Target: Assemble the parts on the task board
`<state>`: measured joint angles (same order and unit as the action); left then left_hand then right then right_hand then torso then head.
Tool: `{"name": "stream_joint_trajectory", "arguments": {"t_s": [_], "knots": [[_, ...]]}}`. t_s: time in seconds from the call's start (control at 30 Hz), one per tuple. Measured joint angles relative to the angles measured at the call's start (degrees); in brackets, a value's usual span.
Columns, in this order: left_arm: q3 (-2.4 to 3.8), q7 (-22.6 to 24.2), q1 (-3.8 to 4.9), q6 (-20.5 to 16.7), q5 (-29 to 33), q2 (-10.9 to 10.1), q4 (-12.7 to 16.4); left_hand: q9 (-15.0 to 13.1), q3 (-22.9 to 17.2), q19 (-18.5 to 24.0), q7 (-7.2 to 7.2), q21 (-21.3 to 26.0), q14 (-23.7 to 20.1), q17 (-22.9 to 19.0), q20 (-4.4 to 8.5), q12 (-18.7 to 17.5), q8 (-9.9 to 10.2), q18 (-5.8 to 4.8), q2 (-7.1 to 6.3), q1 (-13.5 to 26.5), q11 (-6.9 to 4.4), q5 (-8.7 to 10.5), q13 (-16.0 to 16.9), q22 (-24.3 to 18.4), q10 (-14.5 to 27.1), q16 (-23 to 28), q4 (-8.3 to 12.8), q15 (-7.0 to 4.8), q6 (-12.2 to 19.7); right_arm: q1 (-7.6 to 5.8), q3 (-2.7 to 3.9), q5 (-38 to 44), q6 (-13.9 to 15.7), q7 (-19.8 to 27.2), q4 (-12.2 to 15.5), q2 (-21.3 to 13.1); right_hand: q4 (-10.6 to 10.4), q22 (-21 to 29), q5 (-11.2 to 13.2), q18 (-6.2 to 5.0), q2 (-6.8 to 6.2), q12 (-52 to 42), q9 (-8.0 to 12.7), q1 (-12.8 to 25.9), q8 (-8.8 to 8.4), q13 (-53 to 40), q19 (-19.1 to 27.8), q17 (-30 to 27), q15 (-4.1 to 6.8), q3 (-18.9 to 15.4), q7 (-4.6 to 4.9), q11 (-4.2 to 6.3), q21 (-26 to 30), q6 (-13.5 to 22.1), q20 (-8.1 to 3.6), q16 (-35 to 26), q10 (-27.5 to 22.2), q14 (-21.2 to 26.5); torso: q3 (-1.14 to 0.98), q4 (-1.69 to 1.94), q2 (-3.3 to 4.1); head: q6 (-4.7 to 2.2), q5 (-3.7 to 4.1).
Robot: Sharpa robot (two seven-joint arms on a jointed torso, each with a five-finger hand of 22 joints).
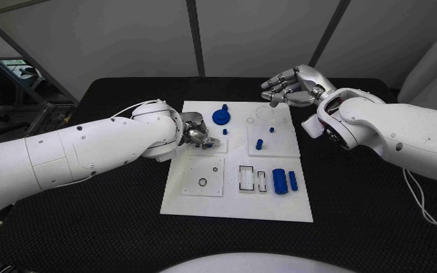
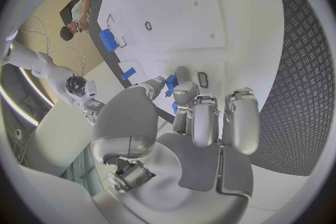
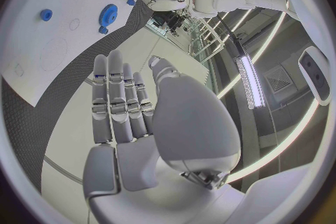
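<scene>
Parts, small and blue, are what the left hand [image 1: 195, 133] is busy with. It sits low over the left side of the task board [image 1: 239, 208], and its fingers are curled in tight around a little blue piece [image 2: 171, 84]. In the left wrist view that piece peeks out between the fingertips [image 2: 187, 89], close above the white plate. I think the hand pinches it this way so it can steer it down into its spot.

A short blue peg [image 1: 225, 132] stands just beside that hand. Farther up the board sits a blue gear [image 1: 221, 117]. Near the middle, another blue peg [image 1: 259, 144] stands up, with a tiny blue bit [image 1: 271, 128] near it. At the near end, two blue blocks [image 1: 285, 181] lie side by side next to an empty slot [image 1: 247, 177]. They look like they are waiting for their turn.

The right hand [image 1: 293, 86] floats above the far right corner of the board. Its fingers are loosely curled and close together, and it holds nothing. It seems to be staying out of the way, so the other hand has room to work.
</scene>
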<state>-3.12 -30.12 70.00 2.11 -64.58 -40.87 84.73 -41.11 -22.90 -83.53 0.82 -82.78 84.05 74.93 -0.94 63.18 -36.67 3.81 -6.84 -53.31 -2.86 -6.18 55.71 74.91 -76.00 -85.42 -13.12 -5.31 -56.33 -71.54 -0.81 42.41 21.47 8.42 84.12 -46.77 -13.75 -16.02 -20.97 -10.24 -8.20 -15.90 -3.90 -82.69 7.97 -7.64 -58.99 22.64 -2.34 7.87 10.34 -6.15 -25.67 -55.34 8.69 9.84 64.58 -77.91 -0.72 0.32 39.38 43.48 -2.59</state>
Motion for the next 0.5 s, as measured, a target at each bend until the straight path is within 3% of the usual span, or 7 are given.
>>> {"name": "stream_joint_trajectory", "arguments": {"t_s": [0.1,0.13,0.23,0.27,0.5], "knots": [[0.00,0.0,0.02,0.0,0.0,0.0,0.1,0.0,0.0,0.0,0.09,0.0,0.0,0.0,0.00,0.0,0.0,-0.05,0.00,0.0,0.00,0.00,0.0,0.0,0.0,0.0,0.0,0.00,-0.1,0.00,0.00,0.0,0.0,0.0,0.0,0.0,0.0,0.0,0.0,0.00,0.00,0.0,0.0,0.0,0.00,0.0,0.0,0.0,-0.04,0.0,0.00,0.00,0.0,0.0,0.00,0.0,0.0,0.0,-0.01,0.00,0.00,0.09,0.03],[0.00,0.0,0.02,0.0,0.0,0.0,0.1,0.0,0.0,0.0,0.09,0.0,0.0,0.0,0.00,0.0,0.0,-3.54,0.00,0.0,0.00,0.00,0.0,0.0,0.0,0.0,0.0,0.00,-0.1,0.00,0.00,0.0,0.0,0.0,0.0,0.0,-0.1,0.1,0.0,0.00,0.04,0.0,0.0,0.0,0.00,0.1,0.0,0.0,-0.21,-0.1,0.00,0.00,0.0,0.0,0.00,-0.1,0.0,-0.2,-0.01,0.00,0.00,0.11,0.03],[0.01,0.0,0.02,0.0,0.0,0.0,0.1,0.0,0.0,0.0,0.09,0.0,0.0,0.0,0.00,0.0,0.0,-3.34,0.00,0.0,0.00,0.00,-0.1,0.0,0.0,0.0,0.0,0.00,-0.1,0.00,0.00,0.0,0.0,0.0,0.0,0.0,-0.1,0.1,0.0,0.00,0.24,0.0,0.0,0.2,0.00,0.1,0.0,0.0,-0.21,-0.1,0.00,0.00,0.0,0.0,0.00,-0.2,0.0,-0.2,-0.02,0.01,-0.01,0.15,0.07],[0.02,0.0,0.03,0.1,0.0,0.0,0.0,0.0,0.0,0.0,0.09,0.0,0.0,0.0,0.00,0.0,0.0,-0.62,0.00,0.0,0.00,0.00,-0.1,0.0,0.0,0.0,0.0,0.00,-0.1,0.00,0.00,0.0,0.0,0.0,0.0,0.0,-0.1,0.1,0.0,0.00,0.23,0.0,0.0,0.2,0.00,0.1,0.0,0.0,-0.21,-0.1,0.00,0.00,0.0,0.0,0.00,-0.2,0.0,-0.2,-0.02,0.01,-0.02,0.16,0.07],[0.04,0.0,0.05,0.1,0.0,-0.1,-0.3,0.0,0.0,0.0,0.09,0.0,0.0,0.0,0.00,0.0,0.0,-0.39,0.00,0.0,0.00,0.00,-0.1,0.0,0.0,0.0,0.0,0.00,-0.1,0.00,0.00,0.0,0.0,0.0,0.0,0.0,-0.1,0.1,0.0,0.00,0.23,0.0,0.0,0.2,0.00,0.1,0.0,0.0,-0.21,-0.1,0.00,0.00,0.0,0.0,0.00,-0.2,0.0,-0.2,-0.03,0.03,-0.06,0.20,0.01]]}}
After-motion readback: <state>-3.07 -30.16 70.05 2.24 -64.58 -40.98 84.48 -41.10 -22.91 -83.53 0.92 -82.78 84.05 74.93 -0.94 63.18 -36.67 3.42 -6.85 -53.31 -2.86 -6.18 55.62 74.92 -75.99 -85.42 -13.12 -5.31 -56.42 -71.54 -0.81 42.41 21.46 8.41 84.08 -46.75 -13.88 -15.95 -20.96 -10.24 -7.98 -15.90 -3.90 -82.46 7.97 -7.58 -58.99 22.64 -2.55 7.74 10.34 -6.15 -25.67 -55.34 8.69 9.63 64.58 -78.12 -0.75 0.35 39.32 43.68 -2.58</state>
